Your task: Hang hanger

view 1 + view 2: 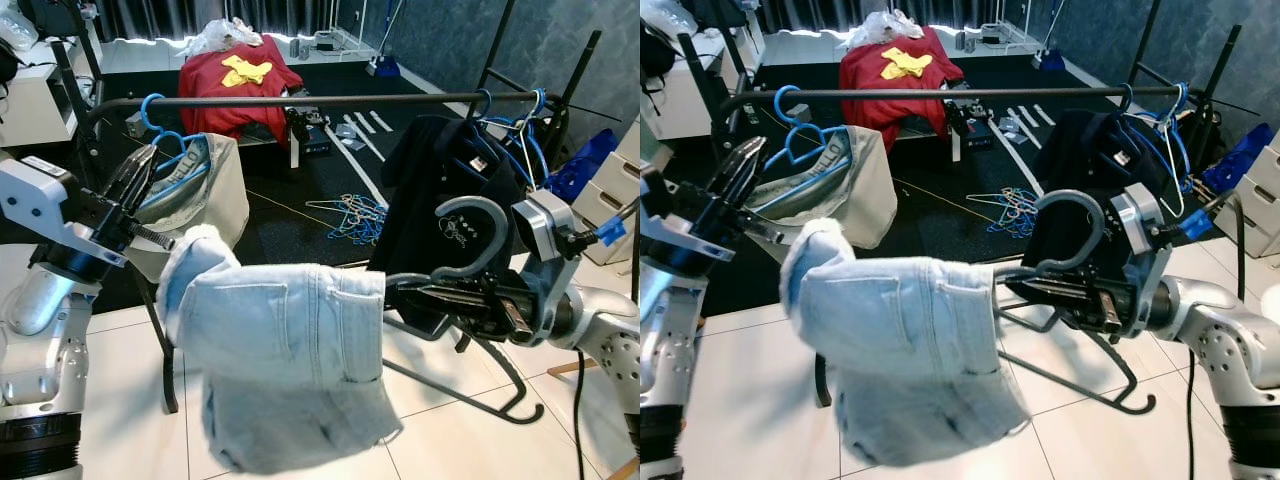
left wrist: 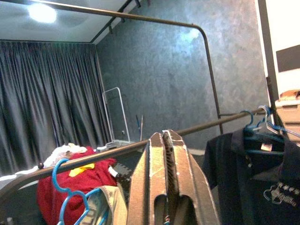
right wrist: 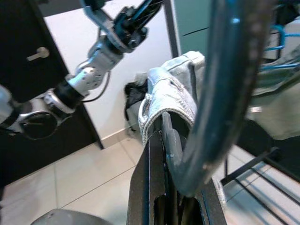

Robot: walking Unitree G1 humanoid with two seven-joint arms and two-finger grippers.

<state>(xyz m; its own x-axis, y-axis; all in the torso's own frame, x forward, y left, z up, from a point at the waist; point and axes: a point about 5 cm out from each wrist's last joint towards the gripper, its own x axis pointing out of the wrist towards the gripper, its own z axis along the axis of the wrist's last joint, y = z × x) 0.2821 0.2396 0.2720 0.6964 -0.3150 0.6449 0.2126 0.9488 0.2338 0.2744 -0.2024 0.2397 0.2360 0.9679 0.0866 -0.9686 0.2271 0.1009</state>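
A grey hanger carries light blue denim jeans draped over its bar. My right gripper is shut on the hanger just below its hook, holding it low in front of the black clothes rail. In the right wrist view the hanger's hook rises straight out of the shut fingers, with the jeans beyond. My left gripper is raised at the left, shut and empty, close to a blue hanger with a beige garment on the rail. Its fingers point up toward the rail.
A dark polo shirt hangs on blue hangers at the rail's right end. Loose hangers lie on the black mat behind. A red cloth pile sits further back. White drawers stand at right. The rack's foot crosses the tiles.
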